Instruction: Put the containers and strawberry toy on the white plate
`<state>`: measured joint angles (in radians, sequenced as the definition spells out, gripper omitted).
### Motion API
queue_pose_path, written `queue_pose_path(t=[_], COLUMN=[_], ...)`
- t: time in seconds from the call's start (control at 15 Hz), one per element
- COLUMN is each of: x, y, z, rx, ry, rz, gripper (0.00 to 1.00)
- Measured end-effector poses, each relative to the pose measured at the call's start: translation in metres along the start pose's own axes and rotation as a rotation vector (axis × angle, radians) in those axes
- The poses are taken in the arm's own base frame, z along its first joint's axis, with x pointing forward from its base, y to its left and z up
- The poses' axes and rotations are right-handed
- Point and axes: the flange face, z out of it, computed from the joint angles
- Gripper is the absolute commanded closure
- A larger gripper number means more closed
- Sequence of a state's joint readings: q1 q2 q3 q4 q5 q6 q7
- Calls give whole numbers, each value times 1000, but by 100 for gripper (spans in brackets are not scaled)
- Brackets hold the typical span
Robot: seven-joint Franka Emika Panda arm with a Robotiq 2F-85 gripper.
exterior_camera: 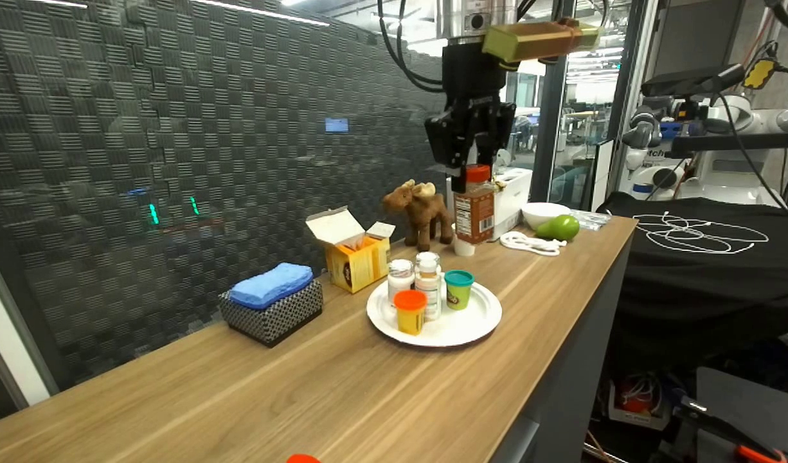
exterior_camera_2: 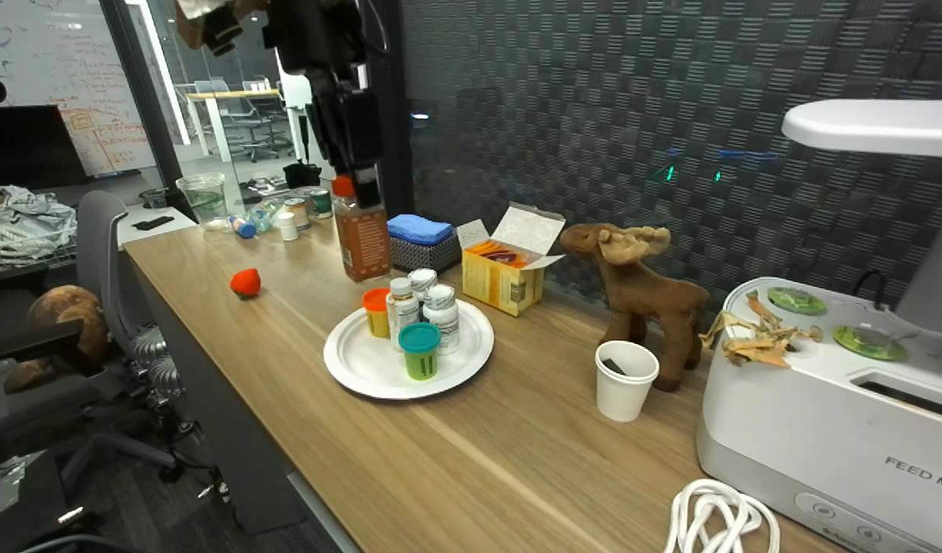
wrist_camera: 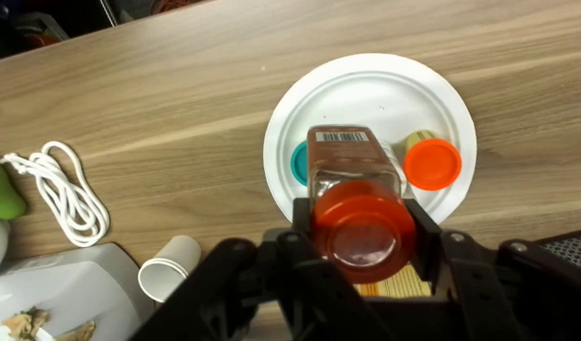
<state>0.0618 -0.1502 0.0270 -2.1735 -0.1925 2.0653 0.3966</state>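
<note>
Your claw (wrist_camera: 361, 225) grips the spice jar (exterior_camera: 475, 215) above the white plate (exterior_camera_2: 363, 365) of bottles (exterior_camera_2: 443, 330) and tubs (exterior_camera_2: 421, 365); in an exterior view the toy strawberry (exterior_camera_2: 246, 283) sits on the bench (exterior_camera_2: 479, 468) beyond the plate, to the left.

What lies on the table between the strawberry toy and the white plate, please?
In an exterior view, only bare tabletop lies between the strawberry toy and the white plate.

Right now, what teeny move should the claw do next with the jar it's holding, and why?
I think the claw should gently shift the jar toward the bare side of the plate. Bottles stand on the plate, and in the wrist view the jar mostly covers them, so lowering straight down might bump them.
</note>
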Motion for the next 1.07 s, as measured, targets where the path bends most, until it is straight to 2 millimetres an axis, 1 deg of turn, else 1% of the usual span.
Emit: queue_pose_path(t=[0.2,0.4,0.6,0.8,1.07], x=[-8,-12,-14,-16,-14], y=[4,8,5,-1,-7], z=[21,46,67,83,99], rx=[-9,3,38,74,101], ry=[-32,-41,-56,-70,-79], rz=[3,12,11,-1,-16], gripper=[76,76,76,76,76])
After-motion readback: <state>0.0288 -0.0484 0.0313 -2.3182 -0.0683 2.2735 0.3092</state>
